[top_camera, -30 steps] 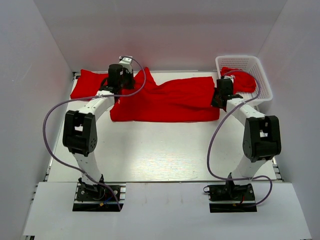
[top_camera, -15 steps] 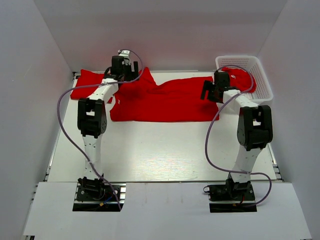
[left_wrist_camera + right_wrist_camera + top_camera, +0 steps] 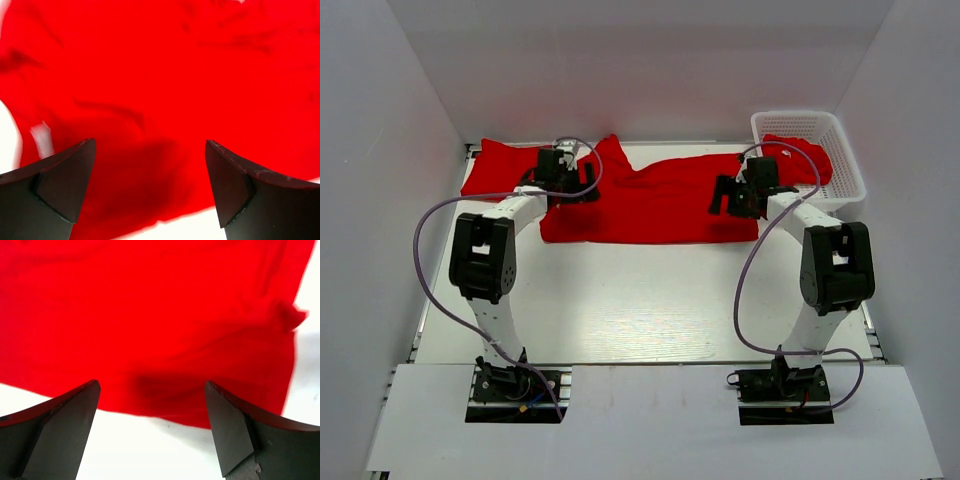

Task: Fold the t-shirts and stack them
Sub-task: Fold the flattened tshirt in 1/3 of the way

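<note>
Cloth is filling most of both wrist views. It is the spread t-shirt [image 3: 660,200], lying wide across the far middle of the bench [image 3: 640,300], its near hem running roughly parallel to the near edge. The left gripper [image 3: 582,184] is hovering over the shirt's left end and the right gripper [image 3: 722,196] over its right end.

From above, the fingers are too small to read, and the wrist cameras are the ones showing their state. The left gripper [image 3: 150,192] is holding both fingers [image 3: 60,185] spread wide, with rumpled red cloth [image 3: 165,75] lying below the gap and nothing pinched. The right gripper [image 3: 152,432] is likewise standing released, fingers [image 3: 235,430] apart above the shirt's near hem [image 3: 150,305], with white bench showing under the tips. Whether either pair of tips is touching the cloth, I cannot tell.

Only the top view is taking in the rest. A second t-shirt [image 3: 492,167] is lying folded toward the far left corner, just beside the spread one. A third t-shirt [image 3: 798,158] is sitting crumpled inside the white mesh basket [image 3: 798,114] at the far right corner.
</note>
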You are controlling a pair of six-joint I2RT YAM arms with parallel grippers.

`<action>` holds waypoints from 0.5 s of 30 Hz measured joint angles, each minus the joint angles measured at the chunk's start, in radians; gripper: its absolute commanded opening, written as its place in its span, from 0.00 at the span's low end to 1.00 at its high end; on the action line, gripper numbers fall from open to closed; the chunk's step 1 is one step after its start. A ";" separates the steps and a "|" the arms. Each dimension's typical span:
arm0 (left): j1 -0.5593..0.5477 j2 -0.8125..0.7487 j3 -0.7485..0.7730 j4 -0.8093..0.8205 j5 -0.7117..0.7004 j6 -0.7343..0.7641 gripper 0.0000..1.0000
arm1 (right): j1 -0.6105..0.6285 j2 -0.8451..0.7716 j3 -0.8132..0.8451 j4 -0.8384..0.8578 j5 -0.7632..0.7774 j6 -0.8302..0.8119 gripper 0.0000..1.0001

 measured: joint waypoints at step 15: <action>0.008 -0.181 -0.428 0.102 0.026 -0.133 1.00 | 0.005 0.010 -0.193 0.146 -0.010 0.085 0.90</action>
